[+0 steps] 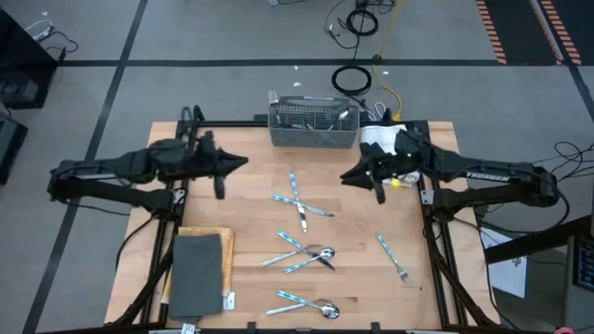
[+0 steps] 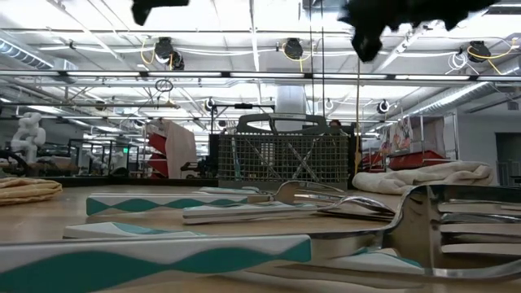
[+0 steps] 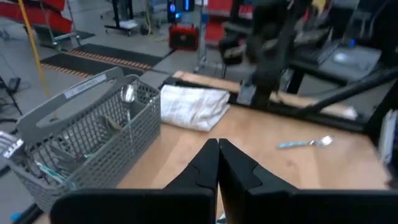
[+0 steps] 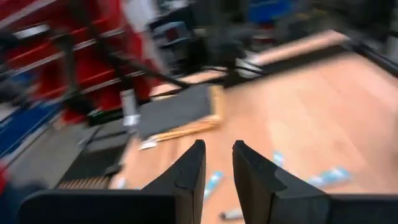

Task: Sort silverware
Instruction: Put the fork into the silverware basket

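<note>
Several pieces of silverware with blue-and-white handles lie flat on the wooden table: a crossed pair point(image 1: 297, 199), a cluster with a spoon point(image 1: 304, 252), another spoon group point(image 1: 311, 304) and a fork point(image 1: 393, 257). More pieces stand in the grey mesh caddy point(image 1: 314, 125) at the far edge; a spoon point(image 3: 127, 93) sticks up from it. My left gripper point(image 1: 243, 162) is shut and empty, held above the table left of the caddy. My right gripper point(image 1: 345, 176) hangs above the table right of the crossed pair, its fingers point(image 4: 217, 155) a little apart and empty.
A folded white cloth point(image 1: 380, 137) lies right of the caddy. A dark mat on a wooden board point(image 1: 197, 269) lies at the near left. The table frame's rails point(image 1: 429, 241) run along the sides. Bare wood point(image 1: 251, 213) shows between the board and the silverware.
</note>
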You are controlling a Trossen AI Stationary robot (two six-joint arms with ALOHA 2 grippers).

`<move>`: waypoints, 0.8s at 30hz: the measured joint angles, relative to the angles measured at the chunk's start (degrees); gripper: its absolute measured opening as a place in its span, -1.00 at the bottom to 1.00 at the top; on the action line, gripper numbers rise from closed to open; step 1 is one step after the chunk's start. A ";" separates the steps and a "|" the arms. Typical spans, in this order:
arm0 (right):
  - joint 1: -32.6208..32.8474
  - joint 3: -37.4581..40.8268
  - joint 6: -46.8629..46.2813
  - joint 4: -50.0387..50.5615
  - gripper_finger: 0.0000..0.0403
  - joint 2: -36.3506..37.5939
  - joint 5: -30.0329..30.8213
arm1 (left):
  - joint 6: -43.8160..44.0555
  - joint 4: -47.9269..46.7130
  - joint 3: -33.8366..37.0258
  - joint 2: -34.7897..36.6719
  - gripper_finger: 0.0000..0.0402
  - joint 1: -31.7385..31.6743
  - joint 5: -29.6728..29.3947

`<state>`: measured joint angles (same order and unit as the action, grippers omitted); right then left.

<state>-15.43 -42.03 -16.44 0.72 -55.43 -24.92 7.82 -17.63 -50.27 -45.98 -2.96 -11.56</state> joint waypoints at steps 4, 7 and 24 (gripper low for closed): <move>2.22 0.94 -2.61 0.13 -0.63 -5.47 5.79 | 4.96 -0.42 2.48 3.02 -0.96 -0.02 -0.31; 4.53 -1.99 -2.58 -0.83 -0.57 -11.08 8.46 | 6.64 -1.19 3.47 2.92 -0.96 0.00 -0.32; 34.66 -4.19 -43.68 54.99 -0.25 -6.83 22.88 | 7.90 -8.68 4.03 3.94 -0.96 0.00 -0.49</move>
<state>19.24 -46.22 -60.12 55.70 -62.26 -2.04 15.73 -26.31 -46.24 -42.04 -2.96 -12.05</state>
